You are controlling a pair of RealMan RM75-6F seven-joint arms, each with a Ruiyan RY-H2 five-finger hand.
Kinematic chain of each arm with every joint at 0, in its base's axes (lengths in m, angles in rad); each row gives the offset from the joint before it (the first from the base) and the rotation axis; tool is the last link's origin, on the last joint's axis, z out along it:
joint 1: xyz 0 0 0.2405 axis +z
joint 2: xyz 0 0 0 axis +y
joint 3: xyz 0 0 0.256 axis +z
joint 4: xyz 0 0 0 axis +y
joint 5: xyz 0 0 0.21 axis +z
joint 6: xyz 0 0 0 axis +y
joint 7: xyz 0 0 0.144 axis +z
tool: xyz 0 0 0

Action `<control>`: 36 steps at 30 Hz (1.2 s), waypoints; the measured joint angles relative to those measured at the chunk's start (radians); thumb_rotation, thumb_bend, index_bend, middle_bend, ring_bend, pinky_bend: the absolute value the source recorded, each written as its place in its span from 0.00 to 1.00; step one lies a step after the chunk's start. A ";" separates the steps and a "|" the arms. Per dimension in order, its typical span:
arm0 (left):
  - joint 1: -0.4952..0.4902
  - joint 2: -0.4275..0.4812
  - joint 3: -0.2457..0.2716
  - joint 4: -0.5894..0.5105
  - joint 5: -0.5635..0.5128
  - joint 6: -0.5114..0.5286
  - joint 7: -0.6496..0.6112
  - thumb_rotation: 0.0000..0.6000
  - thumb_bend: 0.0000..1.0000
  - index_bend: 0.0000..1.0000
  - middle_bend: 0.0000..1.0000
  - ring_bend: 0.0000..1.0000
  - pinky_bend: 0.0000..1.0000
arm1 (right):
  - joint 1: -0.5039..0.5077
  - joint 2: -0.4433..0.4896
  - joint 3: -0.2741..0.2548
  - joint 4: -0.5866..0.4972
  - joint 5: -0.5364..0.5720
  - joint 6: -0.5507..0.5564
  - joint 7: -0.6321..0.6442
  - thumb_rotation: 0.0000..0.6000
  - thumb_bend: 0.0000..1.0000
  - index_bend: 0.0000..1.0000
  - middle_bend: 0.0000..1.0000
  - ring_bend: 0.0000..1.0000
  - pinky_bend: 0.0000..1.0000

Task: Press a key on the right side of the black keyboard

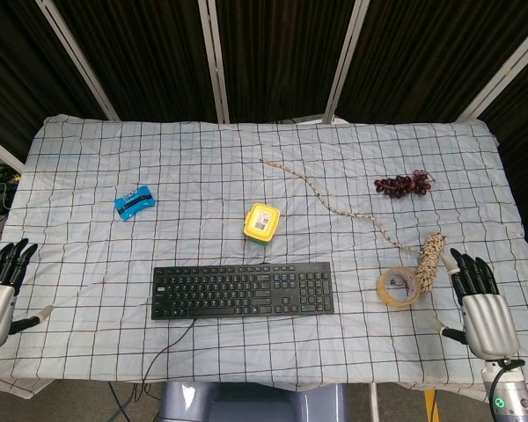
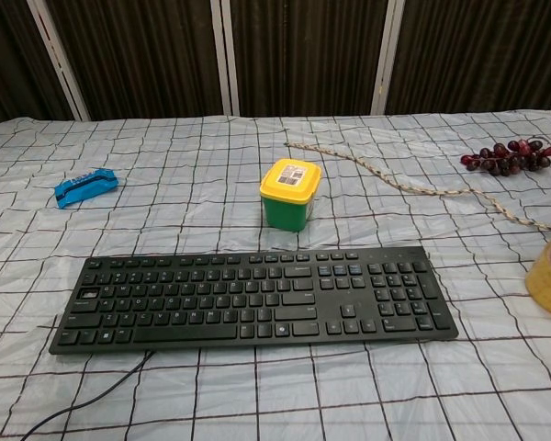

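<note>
Fingers, right hand (image 1: 486,309): straight and slightly apart, pointing toward 12 o'clock, holding nothing; hand sits at the near right corner of the desk (image 1: 202,158). Seen only in head view.
Fingers, left hand (image 1: 0,290): same posture, straight, apart, empty; parked at the near left edge.
Black keyboard (image 1: 243,291): flat on the checked cloth, near-centre of the desk, cable trailing off its near edge. No hand touches it.
Long axis: runs 9 to 3 o'clock, parallel to the near desk edge.
Target zone: number pad (image 2: 402,289) and arrow keys at the 3 o'clock end; chest view shows them unobstructed.
Bearing from right fingers: keyboard's right end lies at roughly 9 to 10 o'clock, well apart.
In between: tape roll (image 1: 397,287) and a tan woven bundle (image 1: 429,260) sit just beside the right hand, on the line to the keyboard.
Nearer hand: both stand about equally far from the board, but the target end faces the right, so my call is the right hand takes it.
Coming move, my read: lift over the tape roll, sweep toward 9 o'clock, then drop one fingertip on the pad.
Progress: press not yet started.
Other clutter: yellow-lidded tub (image 1: 261,221) at 12 o'clock of the keyboard, clear of the path.
</note>
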 measured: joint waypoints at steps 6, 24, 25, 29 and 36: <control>0.001 -0.001 -0.002 0.001 -0.003 0.001 0.002 1.00 0.05 0.00 0.00 0.00 0.00 | 0.025 0.016 0.006 -0.030 -0.017 -0.021 0.003 1.00 0.11 0.01 0.53 0.56 0.56; 0.002 -0.004 -0.008 0.002 -0.008 0.004 -0.003 1.00 0.05 0.00 0.00 0.00 0.00 | 0.147 0.011 0.002 -0.203 0.106 -0.289 -0.219 1.00 0.22 0.07 0.86 0.89 0.82; 0.002 -0.004 -0.008 0.003 -0.008 0.005 -0.005 1.00 0.05 0.00 0.00 0.00 0.00 | 0.159 -0.004 0.007 -0.216 0.134 -0.306 -0.257 1.00 0.22 0.07 0.86 0.89 0.82; 0.001 -0.002 -0.009 0.004 -0.008 0.004 -0.012 1.00 0.05 0.00 0.00 0.00 0.00 | 0.203 -0.068 0.028 -0.251 0.234 -0.354 -0.377 1.00 0.27 0.08 0.86 0.89 0.82; 0.000 0.000 -0.011 0.005 -0.010 0.003 -0.019 1.00 0.05 0.00 0.00 0.00 0.00 | 0.282 -0.194 0.070 -0.294 0.397 -0.394 -0.522 1.00 0.31 0.11 0.86 0.90 0.82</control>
